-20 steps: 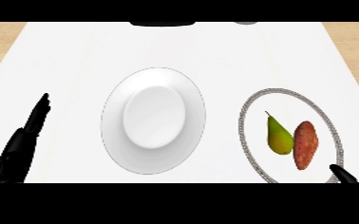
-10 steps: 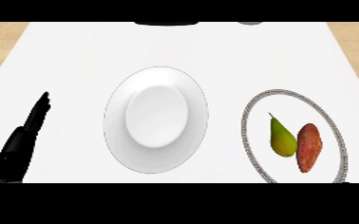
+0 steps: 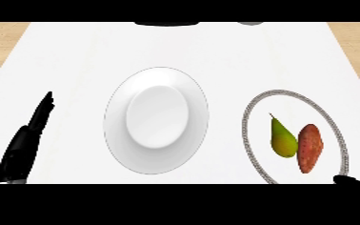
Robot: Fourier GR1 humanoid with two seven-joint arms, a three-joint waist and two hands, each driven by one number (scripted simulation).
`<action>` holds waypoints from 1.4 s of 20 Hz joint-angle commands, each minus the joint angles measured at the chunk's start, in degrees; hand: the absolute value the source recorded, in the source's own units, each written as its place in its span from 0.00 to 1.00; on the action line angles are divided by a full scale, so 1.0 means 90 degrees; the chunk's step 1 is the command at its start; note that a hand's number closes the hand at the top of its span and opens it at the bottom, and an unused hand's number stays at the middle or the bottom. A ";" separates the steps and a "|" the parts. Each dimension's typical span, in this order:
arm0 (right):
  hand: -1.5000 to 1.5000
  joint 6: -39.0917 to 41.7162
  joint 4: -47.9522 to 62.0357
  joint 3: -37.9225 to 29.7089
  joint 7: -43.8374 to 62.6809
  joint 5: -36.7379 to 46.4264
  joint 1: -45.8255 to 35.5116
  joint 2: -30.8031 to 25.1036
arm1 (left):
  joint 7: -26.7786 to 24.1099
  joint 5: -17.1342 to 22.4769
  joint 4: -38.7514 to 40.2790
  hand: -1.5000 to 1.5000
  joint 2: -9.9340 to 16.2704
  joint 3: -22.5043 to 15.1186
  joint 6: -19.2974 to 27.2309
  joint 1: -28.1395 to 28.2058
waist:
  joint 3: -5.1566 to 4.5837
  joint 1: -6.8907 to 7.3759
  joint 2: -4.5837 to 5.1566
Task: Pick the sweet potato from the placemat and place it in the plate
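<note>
**Right hand back at the lower right corner; sweet potato lies on the placemat**

Since half a second ago the right hand (image 3: 346,179) has come back into sight as a small black shape at the lower right corner of the frame, where nothing showed before; a second ago a black fingertip stood at about the same spot. The plate, the fruit and the left hand lie much as they did.

At the far left of the frame the left hand (image 3: 26,140) comes in from the lower edge, seen edge-on, its fingers straight, held together and pointing toward the top of the frame. It touches nothing and stands well apart from the plate.

Left of the frame's middle lies the white plate (image 3: 156,119), an oval with a raised inner disc, with nothing on it.

At the right of the frame lies the round placemat (image 3: 252,106), white with a grey patterned rim, its lower right part cut by the frame's edge. On it a green pear (image 3: 282,138) lies with its narrow end toward the top, and just beside it, on its right, the reddish-brown sweet potato (image 3: 310,148) lies lengthwise, touching or nearly touching the pear.

Of the right hand only a dark tip shows, just below and to the right of the sweet potato, apart from it; whether its fingers are apart or together I cannot tell.
</note>
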 commanded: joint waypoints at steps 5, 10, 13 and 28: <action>0.00 0.1278 0.1509 0.0271 0.0368 -0.0069 -0.1299 -0.0388 | 0.0160 -0.0209 -0.0383 0.50 -0.0166 0.0002 -0.0111 0.0201 | 0.0005 0.0052 0.0000; 0.00 0.1632 0.0905 0.0248 0.0338 0.0339 -0.0738 0.0052 | -0.0257 -0.0407 0.0351 0.50 -0.0399 0.0426 -0.0336 0.0072 | 0.0000 -0.0059 -0.0013; 0.00 0.2254 0.2115 0.0031 -0.0222 0.0133 -0.1233 0.0008 | -0.0546 -0.0490 0.0597 0.50 -0.0550 0.0450 -0.0425 0.0069 | 0.0002 -0.0036 -0.0006; 0.00 0.2758 0.2526 0.0024 -0.0349 0.1126 -0.1519 0.1202 | 0.0430 -0.1108 -0.0472 0.50 -0.1027 0.0970 -0.0902 0.0193 | 0.0002 -0.0042 -0.0014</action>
